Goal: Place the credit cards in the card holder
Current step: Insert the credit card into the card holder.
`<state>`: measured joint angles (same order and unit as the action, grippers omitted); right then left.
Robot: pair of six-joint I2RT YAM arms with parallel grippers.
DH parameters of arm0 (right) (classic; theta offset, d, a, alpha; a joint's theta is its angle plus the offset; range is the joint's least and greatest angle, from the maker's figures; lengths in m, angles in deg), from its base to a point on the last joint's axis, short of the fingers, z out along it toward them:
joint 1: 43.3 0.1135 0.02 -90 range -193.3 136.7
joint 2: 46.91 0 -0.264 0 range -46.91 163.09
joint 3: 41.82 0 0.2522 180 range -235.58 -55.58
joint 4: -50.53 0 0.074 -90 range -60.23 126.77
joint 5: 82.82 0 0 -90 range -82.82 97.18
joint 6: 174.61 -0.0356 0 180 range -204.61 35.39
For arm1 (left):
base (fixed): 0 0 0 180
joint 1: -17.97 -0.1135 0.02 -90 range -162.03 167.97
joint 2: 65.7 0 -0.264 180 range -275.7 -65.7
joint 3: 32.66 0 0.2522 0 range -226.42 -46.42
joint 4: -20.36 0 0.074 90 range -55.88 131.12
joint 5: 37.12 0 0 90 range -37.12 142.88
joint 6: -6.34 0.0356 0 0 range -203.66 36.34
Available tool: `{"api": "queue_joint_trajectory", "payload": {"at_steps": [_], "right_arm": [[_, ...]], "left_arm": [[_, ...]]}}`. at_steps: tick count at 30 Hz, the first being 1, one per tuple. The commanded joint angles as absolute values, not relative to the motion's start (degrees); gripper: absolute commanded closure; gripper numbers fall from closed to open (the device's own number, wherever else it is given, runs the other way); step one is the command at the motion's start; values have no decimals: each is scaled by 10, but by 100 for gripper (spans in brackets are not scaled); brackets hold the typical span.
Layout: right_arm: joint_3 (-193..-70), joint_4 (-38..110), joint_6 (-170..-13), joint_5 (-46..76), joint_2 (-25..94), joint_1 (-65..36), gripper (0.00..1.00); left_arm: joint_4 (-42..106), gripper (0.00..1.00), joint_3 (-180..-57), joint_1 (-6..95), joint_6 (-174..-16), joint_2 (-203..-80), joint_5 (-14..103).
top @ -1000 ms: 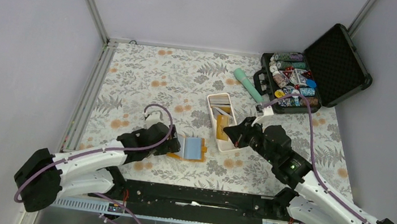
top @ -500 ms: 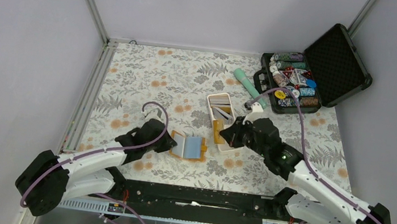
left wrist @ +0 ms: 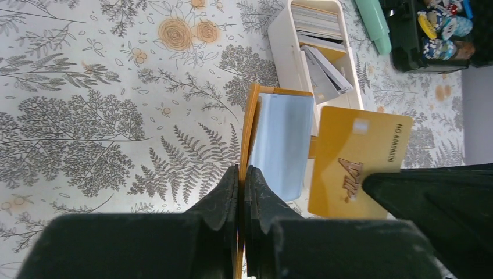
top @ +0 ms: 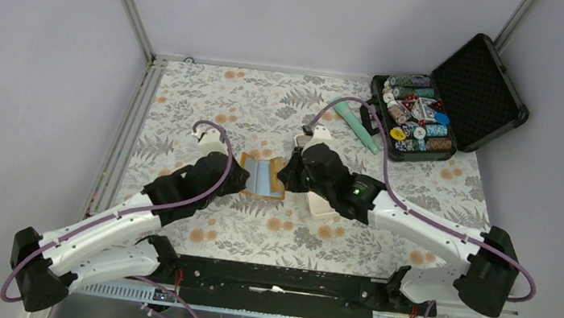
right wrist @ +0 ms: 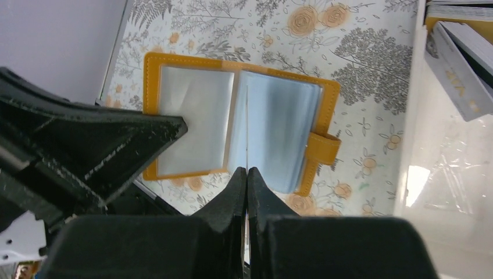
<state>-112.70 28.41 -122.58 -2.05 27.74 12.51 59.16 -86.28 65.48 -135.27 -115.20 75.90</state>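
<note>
Right claw is pressed together on a gold VIP card, held edge-on over the blue pockets of the open orange card holder. Left claw pinches the holder's cover edge. The step looks like slotting one card in; next, its edge needs lining up with a pocket mouth. Beside the holder stands a white tray of more credit cards. The worktop is floral-patterned and the walls are lilac.

White-shelled arms, black joints and bases, looping purple cables; matte black, wedge-shaped left hand and right hand; small green light.
</note>
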Motion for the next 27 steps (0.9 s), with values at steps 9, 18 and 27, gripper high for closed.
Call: {"api": "queue_joint_trajectory", "payload": {"at_steps": [9, 18, 27], "right_arm": [[-1239, 233, -1287, -162, 387, 189, 100], [-1271, 222, -1297, -161, 436, 203, 100], [-1296, 224, -1303, -158, 474, 217, 100]], "left_arm": [[648, 100, -914, 708, -1387, -1210, 858], [626, 100, -901, 724, -1421, -1201, 875], [610, 100, -887, 728, -1437, -1184, 882]]}}
